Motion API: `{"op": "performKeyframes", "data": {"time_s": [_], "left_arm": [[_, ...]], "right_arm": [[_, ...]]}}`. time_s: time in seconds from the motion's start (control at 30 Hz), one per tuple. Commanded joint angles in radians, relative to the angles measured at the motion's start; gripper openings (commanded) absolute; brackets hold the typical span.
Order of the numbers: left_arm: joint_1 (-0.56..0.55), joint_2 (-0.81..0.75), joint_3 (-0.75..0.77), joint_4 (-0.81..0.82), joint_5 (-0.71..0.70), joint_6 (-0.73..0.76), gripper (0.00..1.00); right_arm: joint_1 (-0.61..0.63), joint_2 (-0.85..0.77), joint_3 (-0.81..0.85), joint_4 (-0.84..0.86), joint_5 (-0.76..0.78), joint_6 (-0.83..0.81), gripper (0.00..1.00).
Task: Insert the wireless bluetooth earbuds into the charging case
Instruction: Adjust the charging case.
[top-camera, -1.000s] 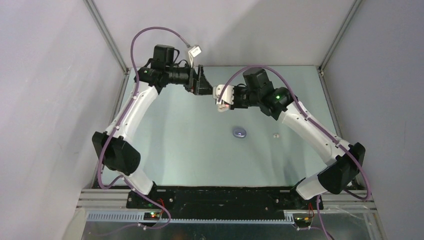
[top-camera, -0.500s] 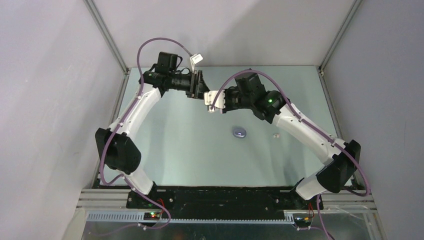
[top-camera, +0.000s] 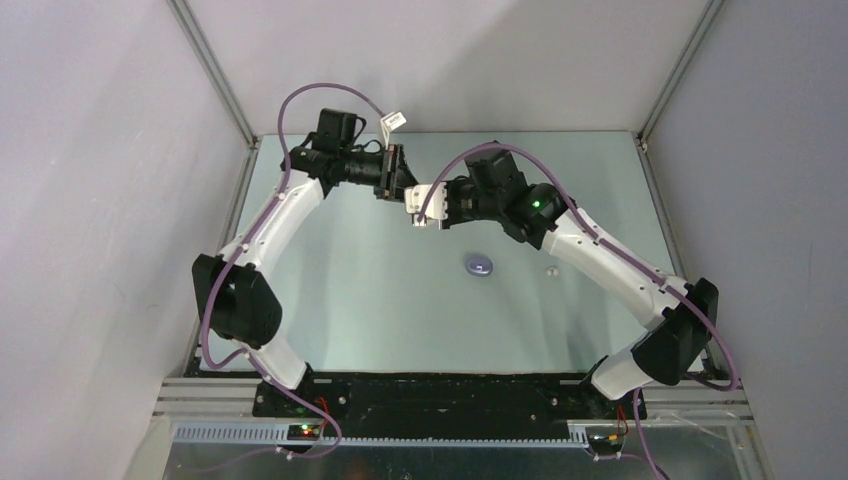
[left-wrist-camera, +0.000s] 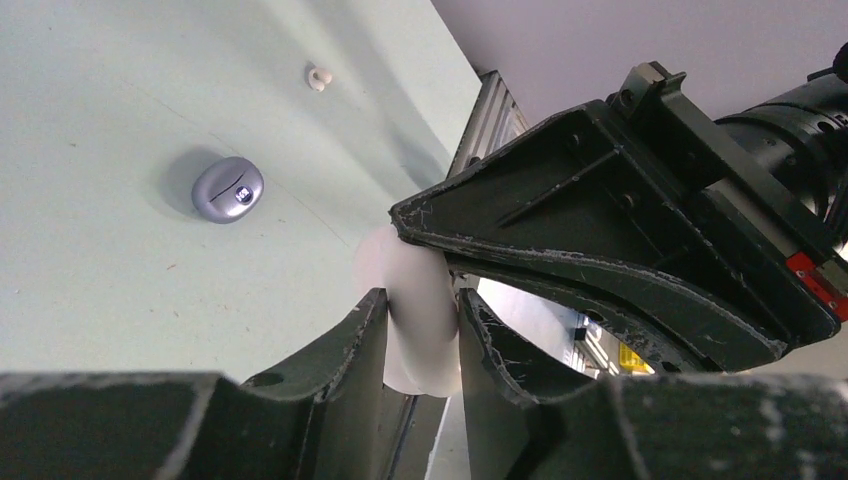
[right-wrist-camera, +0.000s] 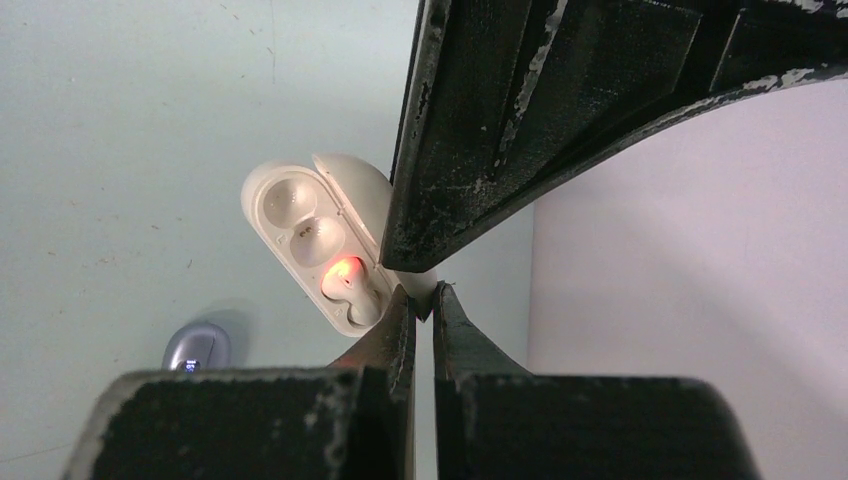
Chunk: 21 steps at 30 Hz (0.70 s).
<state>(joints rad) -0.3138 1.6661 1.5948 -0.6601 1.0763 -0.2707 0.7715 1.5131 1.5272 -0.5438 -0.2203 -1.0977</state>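
My two arms meet above the far middle of the tabletop (top-camera: 330, 300), and the white charging case (right-wrist-camera: 300, 225) hangs in the air between them. My right jaws are pressed almost fully together, the fingers (right-wrist-camera: 395, 340) nipping the thin edge of the case at its near end. My left jaws are partway closed, one finger (left-wrist-camera: 350, 350) on each side of the rounded white shell (left-wrist-camera: 420, 310) and touching it, so both pairs have hold of the same case.

The case is open, its lid (right-wrist-camera: 355, 185) tipped back. One earbud (right-wrist-camera: 342, 278) sits in the well nearest my right fingers, glowing orange-red. The well at the other end (right-wrist-camera: 285, 200) looks hollow.

Below us, a second case (left-wrist-camera: 228, 190), greyish purple and closed, lies flat on the tabletop. A loose white earbud (left-wrist-camera: 318, 77) lies on the tabletop too, off to the right of that case and well apart from the one I hold.
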Motion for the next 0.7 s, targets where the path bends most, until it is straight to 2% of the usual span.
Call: {"op": "performKeyframes", "data": {"time_s": [0.0,0.4,0.53,0.67], "left_arm": [[0.004,-0.030,-0.012,0.012,0.004,-0.009,0.37],[0.002,-0.036,-0.024,0.014,0.003,-0.014,0.42],[0.003,-0.032,-0.025,0.021,0.009,-0.017,0.36],[0.002,-0.026,-0.030,0.042,0.037,-0.033,0.21]], "right_arm": [[0.020,-0.009,0.002,0.085,0.025,-0.003,0.00],[0.023,-0.007,-0.002,0.104,0.040,0.012,0.00],[0.025,-0.008,-0.006,0.104,0.040,0.014,0.00],[0.026,-0.009,-0.013,0.105,0.042,0.015,0.00]]}}
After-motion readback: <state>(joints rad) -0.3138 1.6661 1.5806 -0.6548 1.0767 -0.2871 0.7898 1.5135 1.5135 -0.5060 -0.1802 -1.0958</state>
